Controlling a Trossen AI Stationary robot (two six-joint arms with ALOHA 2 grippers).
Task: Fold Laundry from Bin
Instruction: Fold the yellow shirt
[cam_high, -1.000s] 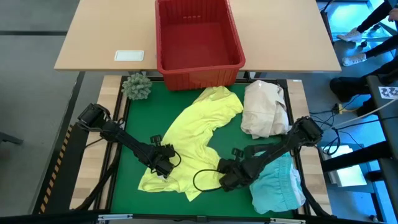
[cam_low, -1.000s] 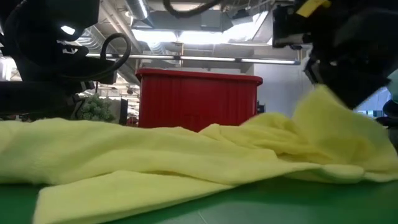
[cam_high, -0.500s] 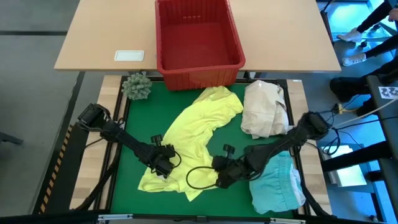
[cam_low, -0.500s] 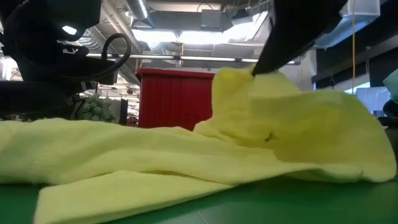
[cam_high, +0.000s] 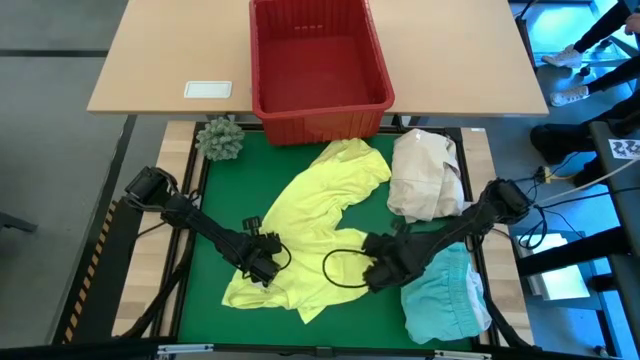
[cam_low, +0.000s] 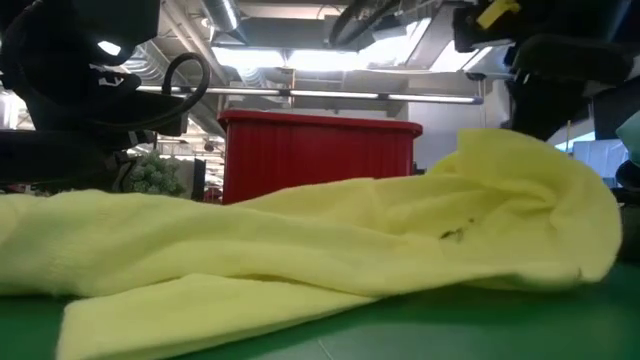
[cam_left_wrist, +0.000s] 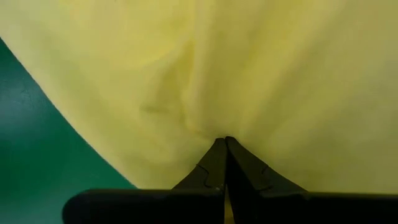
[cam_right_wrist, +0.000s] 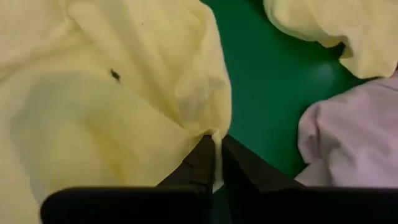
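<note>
Yellow garment (cam_high: 318, 215) lies spread across the green mat (cam_high: 225, 200), and both arms reach low over it. Left gripper (cam_high: 262, 268) pinches its near-left edge, fingers (cam_left_wrist: 211, 163) pressed together on cloth. Right gripper (cam_high: 374, 270) nips the right edge, lifting a fold. Red bin (cam_high: 318, 60) on the desk (cam_high: 160, 60) holds nothing visible.

The shirt (cam_high: 310, 225) is plain bright yellow with one small dark speck. It lies on a deep green mat (cam_high: 260, 170). The bin (cam_high: 318, 60) is bright red. A bundle (cam_high: 425, 175) is cream-white; another garment (cam_high: 445, 300) is light turquoise. The spiky ball (cam_high: 220, 138) is grey-green. Both arms are black. The table (cam_high: 170, 50) is pale tan wood.
</note>
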